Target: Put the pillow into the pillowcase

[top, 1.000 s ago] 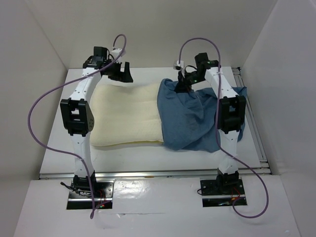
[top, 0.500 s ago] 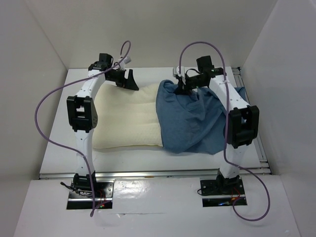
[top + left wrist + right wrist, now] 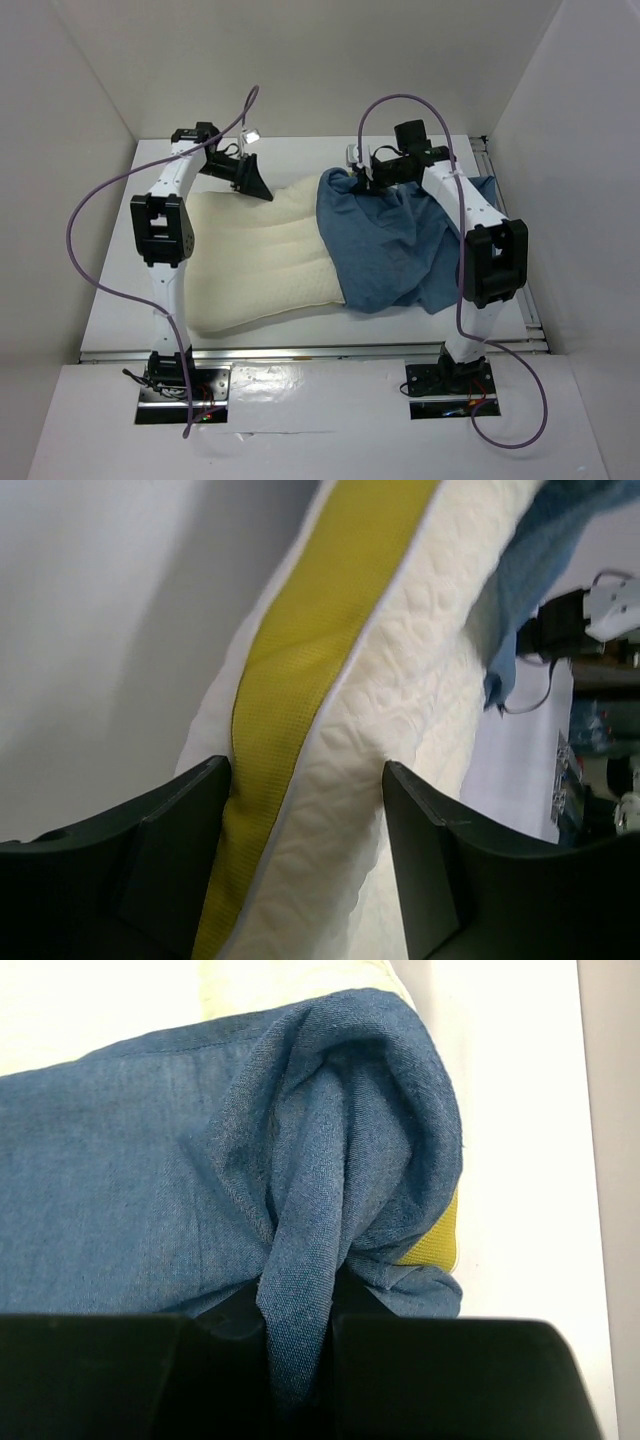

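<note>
The cream pillow lies across the table, its right end inside the blue pillowcase. My left gripper is at the pillow's far edge. In the left wrist view the jaws stand wide apart astride the pillow, with its yellow band against the left finger and the pillowcase beyond. My right gripper is at the pillowcase's far open edge. In the right wrist view it is shut on a fold of the blue cloth, with the pillow's yellow band showing beside it.
White walls close in the table on the left, back and right. A metal rail runs along the table's right edge. Purple cables loop from both arms. The pillowcase's closed end reaches the right rail.
My left gripper moved right and down onto the pillow's far edge. The pillow turned, and its near left corner slid toward the front. My right gripper shifted slightly left, still holding the pillowcase.
</note>
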Robot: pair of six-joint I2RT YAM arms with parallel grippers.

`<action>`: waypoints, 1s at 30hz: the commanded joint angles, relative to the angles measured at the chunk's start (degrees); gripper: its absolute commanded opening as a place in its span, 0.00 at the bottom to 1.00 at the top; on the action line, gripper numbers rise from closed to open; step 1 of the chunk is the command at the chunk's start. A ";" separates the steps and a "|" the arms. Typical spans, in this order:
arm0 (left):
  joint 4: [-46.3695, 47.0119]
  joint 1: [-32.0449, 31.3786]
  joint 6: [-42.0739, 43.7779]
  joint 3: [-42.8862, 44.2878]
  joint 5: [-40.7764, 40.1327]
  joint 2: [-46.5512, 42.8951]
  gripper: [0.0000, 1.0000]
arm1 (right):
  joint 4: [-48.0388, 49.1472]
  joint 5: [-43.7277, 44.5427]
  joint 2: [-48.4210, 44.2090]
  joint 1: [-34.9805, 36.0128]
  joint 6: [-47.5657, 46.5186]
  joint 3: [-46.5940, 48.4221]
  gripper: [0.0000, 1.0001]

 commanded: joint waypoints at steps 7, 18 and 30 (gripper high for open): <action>-10.22 -4.30 9.37 -3.41 -2.47 -13.31 0.00 | 10.63 -0.90 -4.55 2.60 1.84 -0.83 0.00; 11.21 -10.98 4.88 -8.23 -23.56 -29.11 0.00 | 20.29 3.93 -12.02 3.66 8.34 -8.48 0.01; 25.28 -22.75 15.87 -29.29 -36.83 -51.69 0.00 | 12.41 9.40 -3.00 -1.86 39.43 13.35 0.63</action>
